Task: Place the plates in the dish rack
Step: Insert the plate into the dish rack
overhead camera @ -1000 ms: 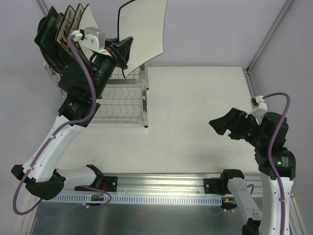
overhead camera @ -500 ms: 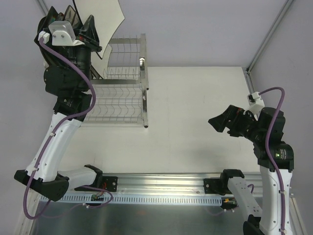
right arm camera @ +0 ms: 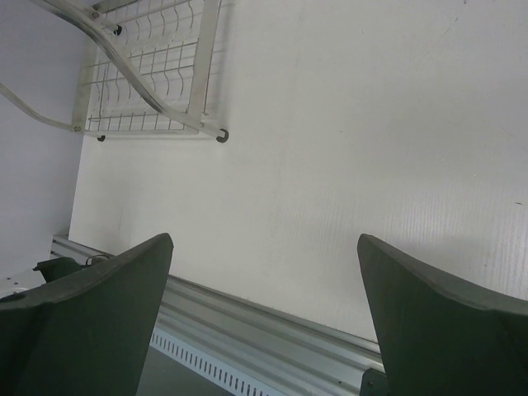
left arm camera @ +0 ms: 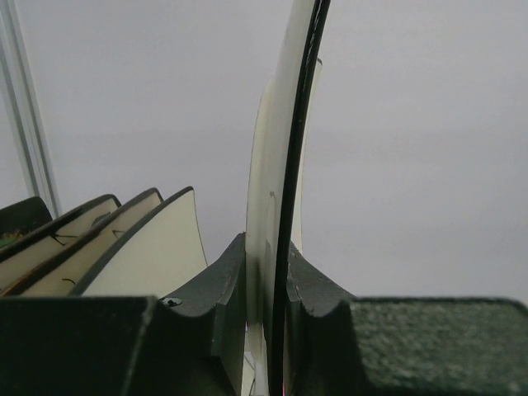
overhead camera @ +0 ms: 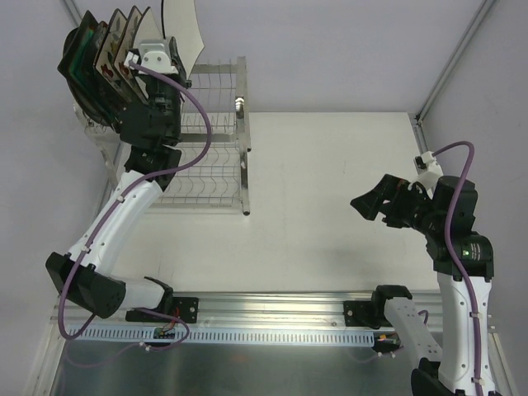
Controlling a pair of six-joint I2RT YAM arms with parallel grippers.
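One cream dark-rimmed plate (left arm camera: 266,165), top cropped, is pinched by left hand (left arm camera: 266,276); right hand (right arm camera: 264,264) gapes empty.

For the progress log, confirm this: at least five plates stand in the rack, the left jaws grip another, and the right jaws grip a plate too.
Wrong about the right jaws: the right wrist view shows them open and empty over the table. Otherwise correct: at least five plates stand in the rack, and the left jaws grip another plate.
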